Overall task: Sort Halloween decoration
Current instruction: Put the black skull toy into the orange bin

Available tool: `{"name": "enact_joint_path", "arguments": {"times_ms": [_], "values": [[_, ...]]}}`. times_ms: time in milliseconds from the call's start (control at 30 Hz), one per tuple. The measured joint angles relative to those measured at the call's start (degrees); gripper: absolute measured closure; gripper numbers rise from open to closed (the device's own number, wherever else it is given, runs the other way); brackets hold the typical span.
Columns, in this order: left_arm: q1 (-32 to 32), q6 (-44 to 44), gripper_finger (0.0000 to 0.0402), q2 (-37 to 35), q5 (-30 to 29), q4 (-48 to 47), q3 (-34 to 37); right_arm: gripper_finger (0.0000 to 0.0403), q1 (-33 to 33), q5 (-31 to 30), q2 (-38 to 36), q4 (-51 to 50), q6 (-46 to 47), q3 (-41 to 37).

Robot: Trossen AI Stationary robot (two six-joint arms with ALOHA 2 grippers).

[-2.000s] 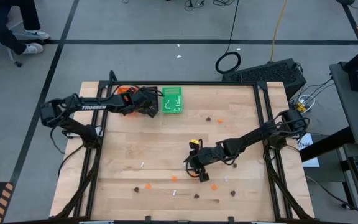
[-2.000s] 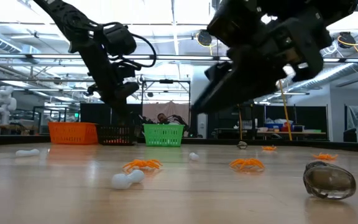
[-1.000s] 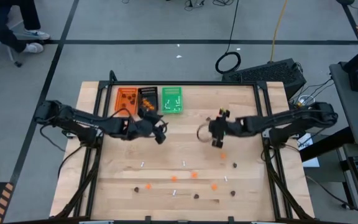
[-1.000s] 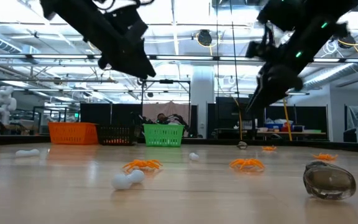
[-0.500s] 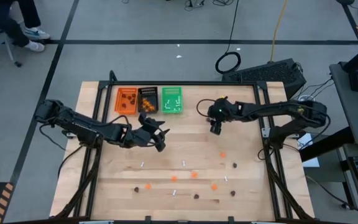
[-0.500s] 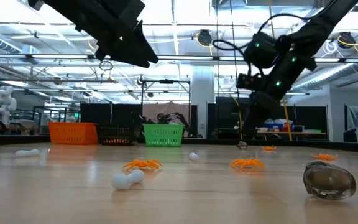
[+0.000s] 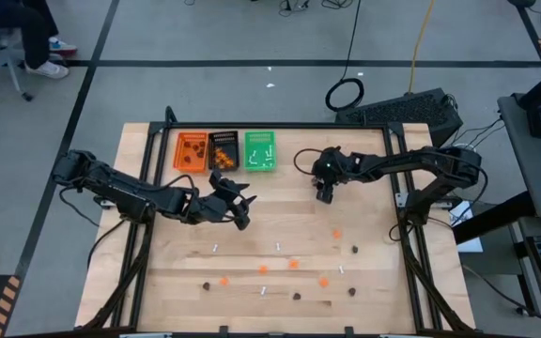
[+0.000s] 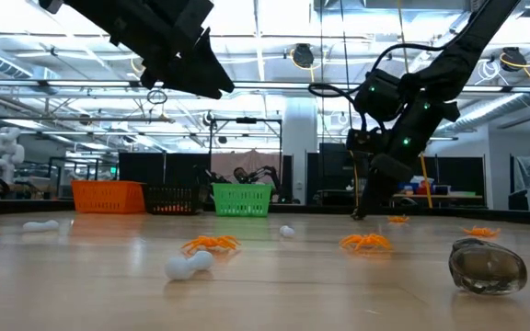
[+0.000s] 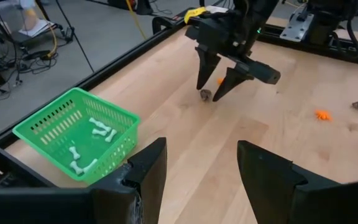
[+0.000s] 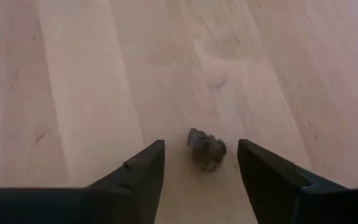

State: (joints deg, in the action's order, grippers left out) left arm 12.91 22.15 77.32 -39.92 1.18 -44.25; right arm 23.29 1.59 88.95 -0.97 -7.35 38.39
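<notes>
Right gripper [image 9: 219, 84] poised over a dark brown blob [image 10: 206, 150] on the worktop [image 7: 364, 272], jaws spread either side.
Nothing blocks it; an orange blob [image 9: 322, 114] lies nearby, the green tray [image 9: 73, 134] holds white sticks [image 9: 98, 129], and the left gripper [image 7: 238, 202] hovers with jaws spread.

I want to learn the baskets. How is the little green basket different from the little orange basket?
The green plastic mesh basket holds small white bone-shaped sticks; the orange plastic basket holds dark brown blobs. In the high view the green basket sits at the end of the row nearer the right arm, the orange at the other end, with a black basket between. Both are small rectangular trays along the table's far edge.
</notes>
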Motion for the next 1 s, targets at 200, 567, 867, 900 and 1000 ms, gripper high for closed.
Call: {"name": "enact_joint_path", "arguments": {"times_ms": [200, 567, 867, 900, 1000], "values": [[-0.02, -0.02, 0.0207, 0.00, 0.00, 0.01, 0.00, 0.0288, 0.00, 0.34, 0.49, -0.09, 0.47, 0.00], [0.00, 0.00, 0.0207, 0.02, 0.01, -0.10, 0.00, 0.0352, -0.11, 1.74, 4.03, 1.49, 0.64, 0.22], [0.00, -3.71, 0.0207, 0.02, 0.02, -0.38, 0.00, 0.0355, -1.01, 6.07, 4.23, 4.59, 0.59, 0.11], [0.00, -5.09, 0.0207, 0.06, 0.04, -0.36, 0.00, 0.0355, -1.49, 6.33, 4.29, 4.90, 0.59, 0.11], [0.00, -10.15, 0.0207, 0.75, 0.06, 0.22, 0.00, 0.0355, -2.71, 10.47, 4.39, 5.55, 0.66, 0.09]]}}
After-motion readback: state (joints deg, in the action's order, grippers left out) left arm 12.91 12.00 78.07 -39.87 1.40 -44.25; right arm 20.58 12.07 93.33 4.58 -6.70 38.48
